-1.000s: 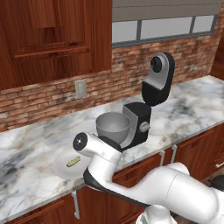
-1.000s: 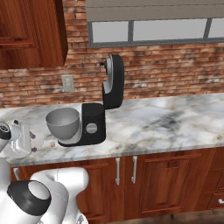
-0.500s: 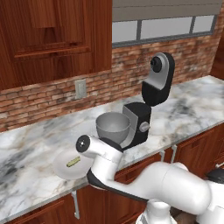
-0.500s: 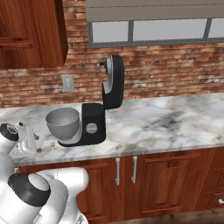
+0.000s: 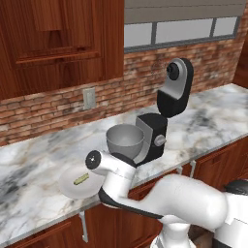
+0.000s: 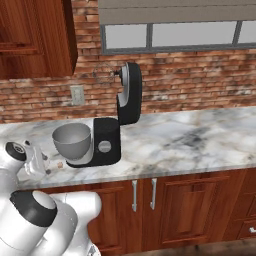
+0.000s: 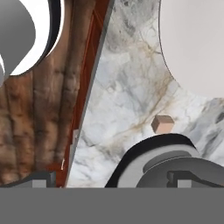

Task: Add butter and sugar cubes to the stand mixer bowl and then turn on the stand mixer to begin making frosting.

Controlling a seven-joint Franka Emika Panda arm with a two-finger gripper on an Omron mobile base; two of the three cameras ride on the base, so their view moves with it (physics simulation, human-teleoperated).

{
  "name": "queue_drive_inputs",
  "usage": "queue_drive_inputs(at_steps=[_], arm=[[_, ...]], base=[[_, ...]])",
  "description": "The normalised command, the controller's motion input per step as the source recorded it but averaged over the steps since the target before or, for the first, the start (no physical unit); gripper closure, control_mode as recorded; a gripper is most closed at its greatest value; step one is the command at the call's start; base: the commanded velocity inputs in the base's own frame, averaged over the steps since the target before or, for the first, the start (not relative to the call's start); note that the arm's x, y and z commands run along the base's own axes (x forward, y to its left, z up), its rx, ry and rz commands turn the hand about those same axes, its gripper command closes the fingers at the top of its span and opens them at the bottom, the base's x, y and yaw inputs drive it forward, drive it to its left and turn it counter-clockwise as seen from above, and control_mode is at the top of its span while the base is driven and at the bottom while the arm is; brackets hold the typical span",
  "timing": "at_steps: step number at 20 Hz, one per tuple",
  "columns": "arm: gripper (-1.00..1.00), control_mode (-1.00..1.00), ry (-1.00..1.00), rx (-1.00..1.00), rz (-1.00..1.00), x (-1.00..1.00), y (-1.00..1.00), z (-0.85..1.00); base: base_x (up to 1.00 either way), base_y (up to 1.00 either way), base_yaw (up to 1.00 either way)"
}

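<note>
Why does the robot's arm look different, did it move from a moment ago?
Yes. In the left base view the arm's dark-capped joint has shifted right, nearer the stand mixer bowl, uncovering more of the white plate.

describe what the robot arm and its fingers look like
The arm is glossy white with thick rounded segments and dark bands at the joints, some capped by a round dark disc. Its small fingers are dark and blocky. No cables show.
</note>
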Motion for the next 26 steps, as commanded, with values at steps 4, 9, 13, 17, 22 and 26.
queue_drive_inputs(at_steps=[4,9,13,17,22,26], arm=[[-1.0,-1.0,0.0,0.0,0.02,0.16,0.0,-0.05],[-1.0,-1.0,0.01,0.0,0.01,0.15,0.0,-0.13],[-1.0,-1.0,0.02,0.0,0.01,0.2,0.0,-0.18],[-1.0,-1.0,0.03,-0.01,0.01,0.21,0.0,-0.19],[-1.0,-1.0,0.04,-0.04,0.0,0.2,0.0,-0.24],[-1.0,-1.0,0.03,-0.05,0.0,0.22,0.0,-0.26]], base=[[0.0,0.0,0.0],[0.0,0.0,0.0],[0.0,0.0,0.0],[0.0,0.0,0.0],[0.0,0.0,0.0],[0.0,0.0,0.0]])
